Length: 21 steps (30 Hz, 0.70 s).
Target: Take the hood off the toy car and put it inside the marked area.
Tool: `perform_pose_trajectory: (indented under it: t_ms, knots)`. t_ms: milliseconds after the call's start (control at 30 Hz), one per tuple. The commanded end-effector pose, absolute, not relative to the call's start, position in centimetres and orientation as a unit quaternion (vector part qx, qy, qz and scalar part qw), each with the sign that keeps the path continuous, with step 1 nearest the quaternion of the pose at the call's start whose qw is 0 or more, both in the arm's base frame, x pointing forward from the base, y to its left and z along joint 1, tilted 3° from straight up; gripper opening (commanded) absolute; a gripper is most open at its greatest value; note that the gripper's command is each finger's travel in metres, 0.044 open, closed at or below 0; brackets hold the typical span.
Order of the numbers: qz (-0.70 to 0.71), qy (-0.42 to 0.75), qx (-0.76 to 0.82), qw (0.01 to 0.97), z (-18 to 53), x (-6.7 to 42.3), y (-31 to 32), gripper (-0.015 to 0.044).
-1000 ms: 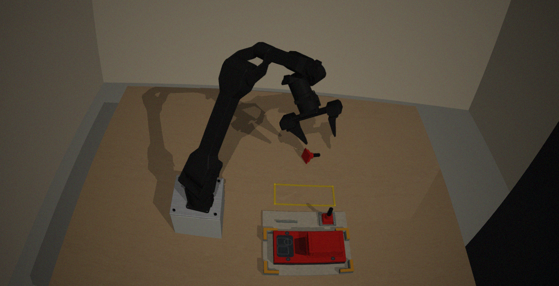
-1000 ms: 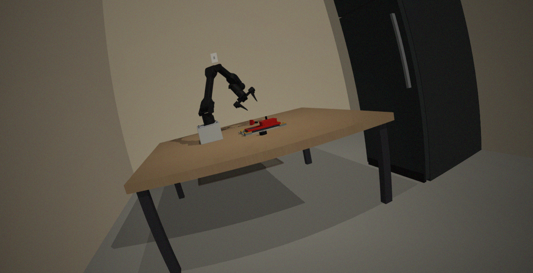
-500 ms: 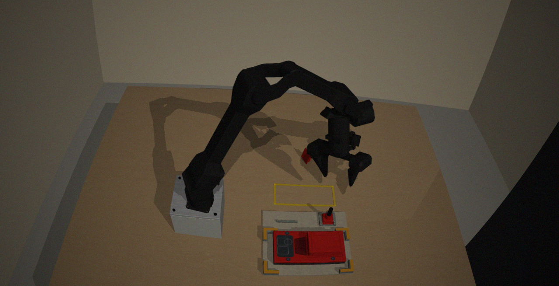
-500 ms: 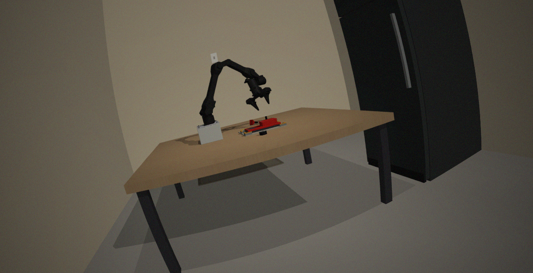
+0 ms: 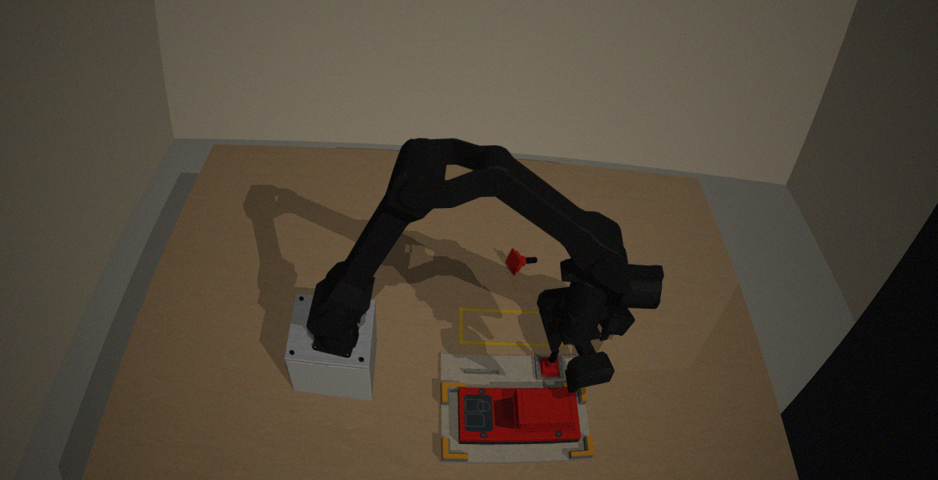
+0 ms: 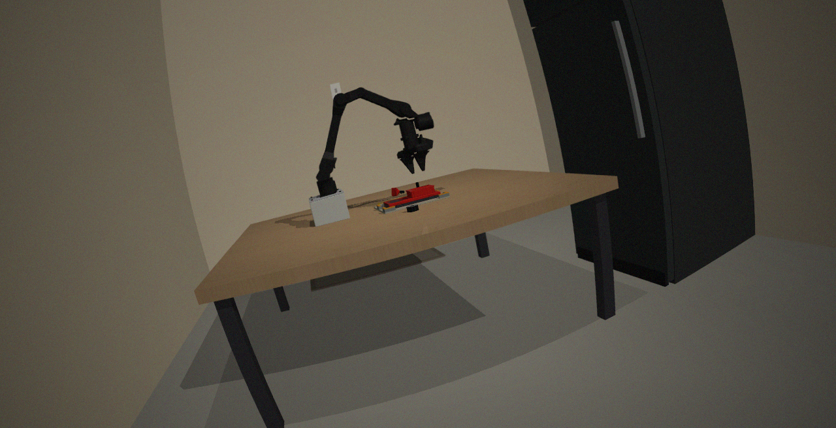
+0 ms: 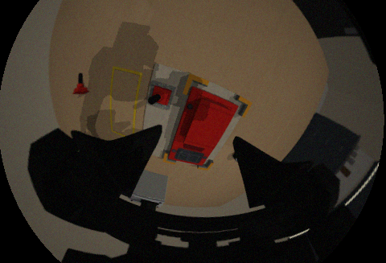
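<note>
The red toy car (image 5: 498, 428) (image 6: 418, 193) (image 7: 206, 126) lies on a grey base plate (image 5: 459, 366) (image 7: 163, 76) with orange corners near the table's middle. Its hood (image 5: 547, 410) (image 7: 215, 114) is a raised red block that sits on the car. The marked area is a yellow rectangle (image 5: 461, 326) (image 7: 112, 102) on the table just behind the plate, with nothing inside it. My gripper (image 5: 569, 364) (image 6: 416, 166) (image 7: 199, 134) is open and empty. It hangs well above the car's hood end, fingers pointing down and touching nothing.
A small red block with a black peg (image 5: 548, 366) (image 7: 160, 97) stands on the plate behind the car. A loose red piece with a black peg (image 5: 516, 260) (image 7: 80, 88) lies farther back. The arm's grey base box (image 5: 327, 375) (image 6: 328, 209) stands left. A black fridge (image 6: 643, 103) stands beyond the table.
</note>
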<state>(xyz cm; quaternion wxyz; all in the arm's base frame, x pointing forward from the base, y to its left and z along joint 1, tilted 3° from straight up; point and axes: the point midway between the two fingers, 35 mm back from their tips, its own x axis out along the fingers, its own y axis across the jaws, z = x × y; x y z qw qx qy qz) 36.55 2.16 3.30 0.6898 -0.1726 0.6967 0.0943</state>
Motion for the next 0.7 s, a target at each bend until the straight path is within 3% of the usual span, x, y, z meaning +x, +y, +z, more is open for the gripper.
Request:
perform_pose_trajectory:
  t_ms: [0, 667]
  knots:
    - [0.067, 0.705, -0.099, 0.699, 3.3, 35.8, -0.9, 0.0440]
    - [0.056, 0.707, -0.072, 0.701, 2.5, 35.6, -2.0, 0.0440]
